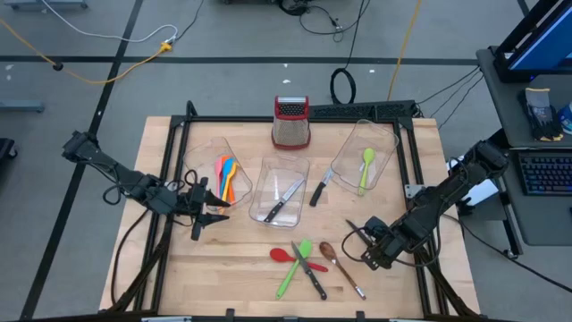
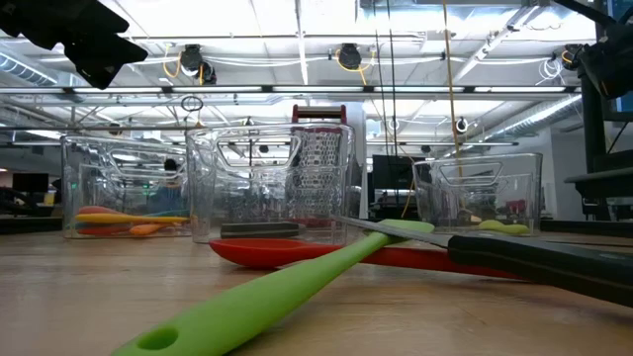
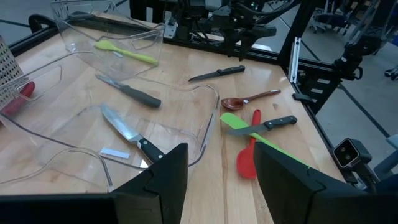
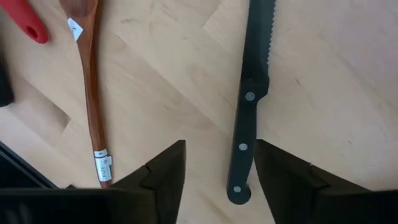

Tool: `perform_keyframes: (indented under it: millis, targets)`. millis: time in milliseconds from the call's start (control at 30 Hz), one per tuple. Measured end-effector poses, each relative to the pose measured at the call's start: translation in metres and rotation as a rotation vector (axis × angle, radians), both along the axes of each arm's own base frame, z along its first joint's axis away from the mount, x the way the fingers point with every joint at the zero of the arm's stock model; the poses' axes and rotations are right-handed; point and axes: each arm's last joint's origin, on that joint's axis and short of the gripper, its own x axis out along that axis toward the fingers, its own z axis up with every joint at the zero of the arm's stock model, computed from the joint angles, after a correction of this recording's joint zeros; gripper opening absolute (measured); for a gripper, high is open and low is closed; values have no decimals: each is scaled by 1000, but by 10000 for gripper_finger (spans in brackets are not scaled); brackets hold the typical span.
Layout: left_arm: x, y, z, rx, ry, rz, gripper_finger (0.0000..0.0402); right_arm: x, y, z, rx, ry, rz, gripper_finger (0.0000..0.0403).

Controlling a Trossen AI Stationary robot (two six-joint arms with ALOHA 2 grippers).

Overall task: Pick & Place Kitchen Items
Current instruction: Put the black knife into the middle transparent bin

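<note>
Black-handled knife [image 4: 244, 144] | lies between right pincer [image 4: 220, 163] fingers | seemingly parted, untouched

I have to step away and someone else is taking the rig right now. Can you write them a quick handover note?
Right gripper: open, empty, fingers either side of a black-handled knife on the table's front right.
Left gripper: open, empty, waiting beside the left bin.
Done: orange, pink and blue utensils in the left bin, a knife in the middle bin, a green spatula in the right bin.
Left: red spoon, green spatula, second knife, brown spoon, a knife between the bins, and the one under the right gripper.
</note>
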Motion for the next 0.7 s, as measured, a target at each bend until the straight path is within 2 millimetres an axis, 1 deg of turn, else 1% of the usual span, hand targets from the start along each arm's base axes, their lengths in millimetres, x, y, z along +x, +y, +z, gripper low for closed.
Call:
perform_keyframes:
  millis: [133, 267, 433, 700]
  targets:
    - [0, 0, 0, -2, 0, 0, 186, 0, 1, 0, 6, -1, 11, 208]
    - [0, 0, 0, -2, 0, 0, 186, -1, 3, 0, 7, -15, 57, 221]
    - [0, 0, 0, -6, 0, 1, 186, -3, 9, 1, 17, -46, 130, 223]
    - [0, 0, 0, -16, 1, 5, 186, -3, 9, 1, 10, -47, 143, 216]
